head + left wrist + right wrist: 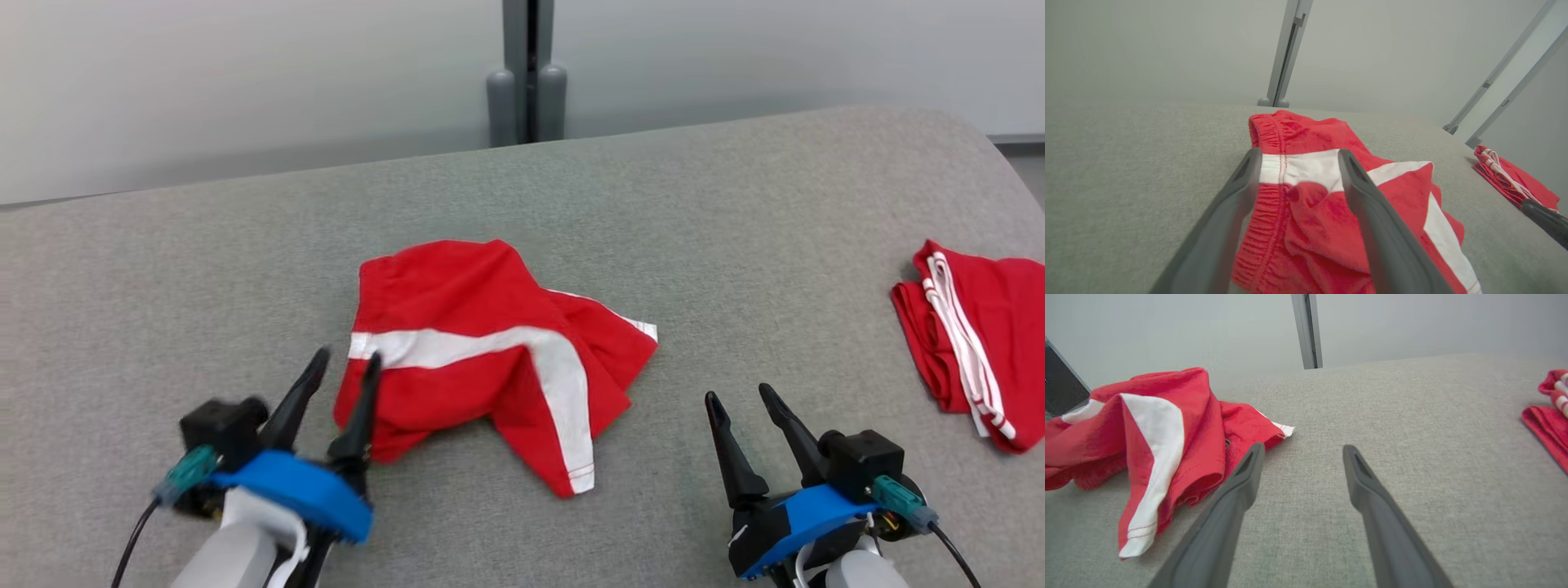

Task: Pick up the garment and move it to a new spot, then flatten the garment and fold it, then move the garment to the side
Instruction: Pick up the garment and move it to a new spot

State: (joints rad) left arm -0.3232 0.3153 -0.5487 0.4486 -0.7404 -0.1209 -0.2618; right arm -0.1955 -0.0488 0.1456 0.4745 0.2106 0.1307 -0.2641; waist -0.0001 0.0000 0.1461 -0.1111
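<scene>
On the table (735, 212) the shorts (490, 359) lie centre, folded garment (971, 343) far right, left gripper (349, 356) at their left edge, right gripper (740, 394) apart to their right.

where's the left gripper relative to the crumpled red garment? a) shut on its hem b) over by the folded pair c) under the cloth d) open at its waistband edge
d: the left gripper has its fingers apart at the elastic waistband edge of the crumpled red garment.
</scene>
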